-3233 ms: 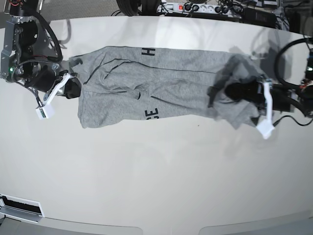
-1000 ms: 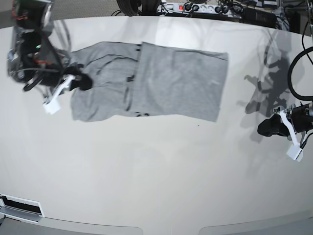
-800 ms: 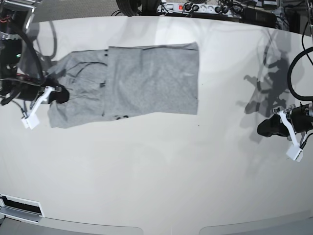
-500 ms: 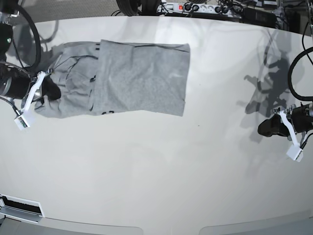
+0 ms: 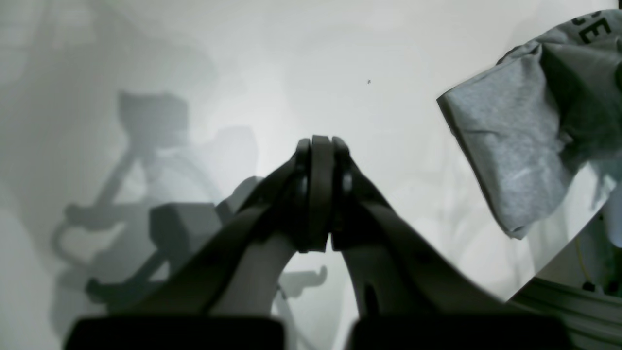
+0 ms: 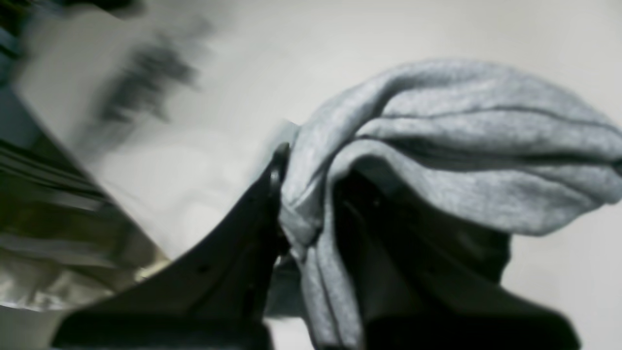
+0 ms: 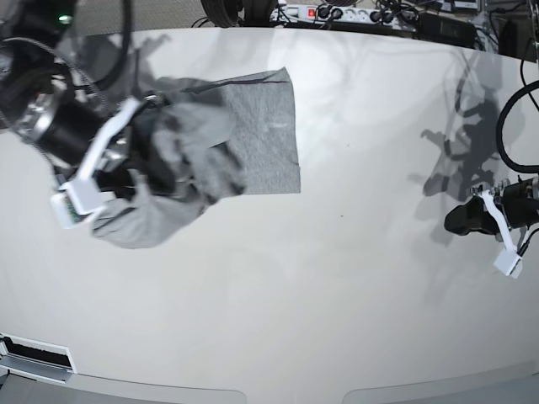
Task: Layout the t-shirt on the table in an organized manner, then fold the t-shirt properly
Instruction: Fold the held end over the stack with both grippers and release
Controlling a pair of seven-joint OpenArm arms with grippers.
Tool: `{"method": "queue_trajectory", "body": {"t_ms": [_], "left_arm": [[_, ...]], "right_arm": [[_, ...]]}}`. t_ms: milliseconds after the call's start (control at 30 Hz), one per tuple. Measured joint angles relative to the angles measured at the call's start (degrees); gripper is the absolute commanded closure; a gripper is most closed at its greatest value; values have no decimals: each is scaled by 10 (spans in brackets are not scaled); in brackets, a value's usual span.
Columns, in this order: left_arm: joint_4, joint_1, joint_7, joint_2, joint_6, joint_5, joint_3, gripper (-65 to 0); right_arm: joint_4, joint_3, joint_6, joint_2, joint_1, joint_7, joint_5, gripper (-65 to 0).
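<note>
- The t-shirt (image 7: 210,143) is at the far left of the desk (image 7: 320,286), bunched and partly lifted.
- Its right portion lies flat on the desk surface, with a straight right edge and a dark seam line along the far edge.
- Its left portion is gathered into thick folds that hang down toward the near left.
- In the left wrist view, the t-shirt (image 5: 529,141) shows black letters at the upper right corner of the frame.
- The right pincer (image 6: 311,228) is clamped on the t-shirt (image 6: 437,146); a pinched ridge of grey fabric sits between its two dark fingers.
- In the base view, the right pincer (image 7: 139,164) is at the left of the scene, mostly covered by the gathered fabric.
- The left pincer (image 5: 318,192) has its fingers pressed together with nothing between them.
- In the base view, the left pincer (image 7: 459,220) is at the right edge of the desk, well apart from the t-shirt.
- Power strips and cables (image 7: 354,15) lie beyond the far edge of the desk.
</note>
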Motion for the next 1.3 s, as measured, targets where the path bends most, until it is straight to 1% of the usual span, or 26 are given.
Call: {"method": "queue_trajectory", "body": {"t_ms": [67, 167, 233, 300, 333, 367, 433, 467, 500, 533, 633, 733, 833, 867, 933, 967, 1000, 1033, 1100, 1133, 1167, 1233, 1300], "left_arm": [[0, 0, 0, 0, 0, 0, 0, 0], [0, 0, 0, 0, 0, 0, 0, 0], [0, 0, 0, 0, 0, 0, 0, 0], [0, 0, 0, 0, 0, 0, 0, 0], [0, 0, 0, 0, 0, 0, 0, 0], [0, 0, 0, 0, 0, 0, 0, 0], [0, 0, 0, 0, 0, 0, 0, 0], [0, 0, 0, 0, 0, 0, 0, 0], [0, 0, 0, 0, 0, 0, 0, 0], [0, 0, 0, 0, 0, 0, 0, 0], [0, 0, 0, 0, 0, 0, 0, 0], [0, 0, 0, 0, -4, -2, 0, 0], [0, 0, 2, 0, -14, -5, 0, 0], [0, 0, 11, 0, -19, -18, 0, 0], [0, 0, 43, 0, -49, -71, 1, 0], [0, 0, 62, 0, -49, -101, 1, 0], [0, 0, 80, 0, -48, -128, 1, 0], [0, 0, 98, 0, -48, -160, 1, 0], [5, 0, 129, 2, -48, -214, 1, 0], [10, 0, 144, 2, -49, -236, 3, 0], [18, 0, 156, 2, -49, -251, 10, 0], [42, 0, 166, 13, -48, -260, 33, 0], [75, 1, 169, 32, -49, -257, 75, 0]], "right_arm": [[-9, -33, 6, -29, 0, -2, -4, 0], [-49, -96, 6, -58, 1, 5, -55, 0], [-90, -141, 6, -65, 1, 16, -77, 0], [-133, -187, 6, -63, 3, 47, -79, 0], [-153, -211, 6, -62, 7, 62, -80, -13], [-171, -237, 5, -60, 15, 68, -82, -123], [-191, -285, 4, -58, 39, 66, -85, -365], [-190, -302, 4, -59, 52, 56, -84, -448], [-188, -315, 3, -61, 66, 47, -78, -489], [-182, -325, -16, -61, 79, 25, -61, -495], [-150, -332, 5, -60, 111, -68, 7, -493], [-119, -327, 6, -58, 126, -64, 4, -493], [-114, -305, 6, -55, 136, -62, -35, -493], [-114, -295, 6, -49, 136, -63, -50, -493], [-114, -270, 6, -33, 134, -59, -74, -482], [-114, -258, 6, -26, 133, -46, -95, -444], [-115, -248, 6, -21, 133, -28, -115, -373], [-115, -240, 6, -17, 134, -9, -132, -271], [-115, -234, 6, -11, 135, 24, -166, -17], [-115, -234, 5, -7, 135, 41, -186, 0], [-119, -235, 6, -2, 135, 62, -200, 0], [-135, -235, 6, 10, 142, 111, -227, 0], [-162, -237, 6, 21, 161, 133, -265, 0]]}}
